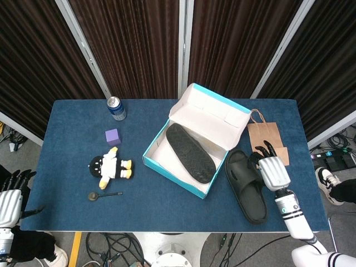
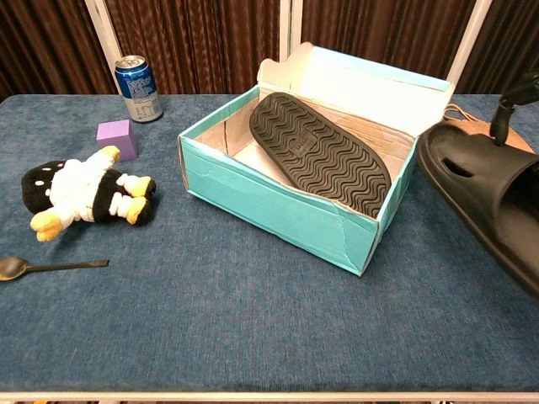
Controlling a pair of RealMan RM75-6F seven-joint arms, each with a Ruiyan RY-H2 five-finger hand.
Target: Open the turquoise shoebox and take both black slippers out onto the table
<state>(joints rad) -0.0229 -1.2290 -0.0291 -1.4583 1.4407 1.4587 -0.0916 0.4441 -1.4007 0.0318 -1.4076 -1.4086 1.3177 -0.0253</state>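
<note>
A: Slippers?
B: One slipper (image 1: 191, 152) sole-up inside the open turquoise shoebox (image 1: 167, 170); other slipper (image 1: 246, 186) held above the bench (image 1: 72, 167), right of it.
A: Hands?
B: Right hand (image 1: 272, 171) holds that slipper; left hand (image 1: 8, 201) off bench, released.

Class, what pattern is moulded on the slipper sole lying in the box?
Wavy zigzag ridges on the slipper sole, clearest in the chest view.

Both views are evenly and brightly lit from overhead, with colours clean and no strong glare. Shadows are soft and short: a faint one lies under the turquoise shoebox (image 2: 286, 210) in the chest view. The dark curtains (image 1: 128, 44) across the top of the head view stay readable. Focus is sharp throughout; the head view bends slightly at its edges.
</note>
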